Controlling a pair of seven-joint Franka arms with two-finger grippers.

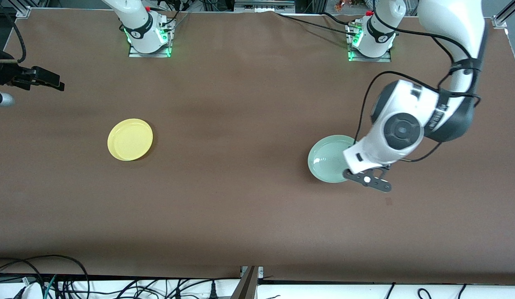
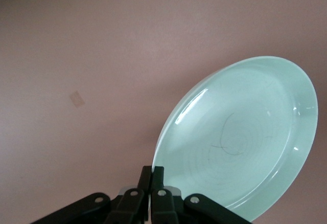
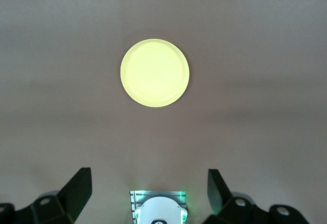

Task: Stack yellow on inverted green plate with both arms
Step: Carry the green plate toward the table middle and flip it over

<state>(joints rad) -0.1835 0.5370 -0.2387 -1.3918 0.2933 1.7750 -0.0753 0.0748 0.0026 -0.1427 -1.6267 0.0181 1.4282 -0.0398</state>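
Observation:
The pale green plate (image 1: 329,158) is held hollow side up toward the left arm's end of the table. My left gripper (image 2: 153,175) is shut on its rim, one finger on each side of the edge; in the front view the left wrist hides the fingers. The green plate (image 2: 245,137) is off the table. The yellow plate (image 1: 130,139) lies flat, hollow side up, toward the right arm's end. My right gripper (image 1: 54,84) hangs open and empty in the air at that end of the table. In its wrist view the yellow plate (image 3: 155,73) sits well apart from its fingers (image 3: 76,191).
The two arm bases (image 1: 148,39) (image 1: 369,41) stand along the table edge farthest from the front camera. A small pale patch (image 1: 388,201) marks the brown cloth close to the green plate. Cables run along the nearest table edge (image 1: 116,286).

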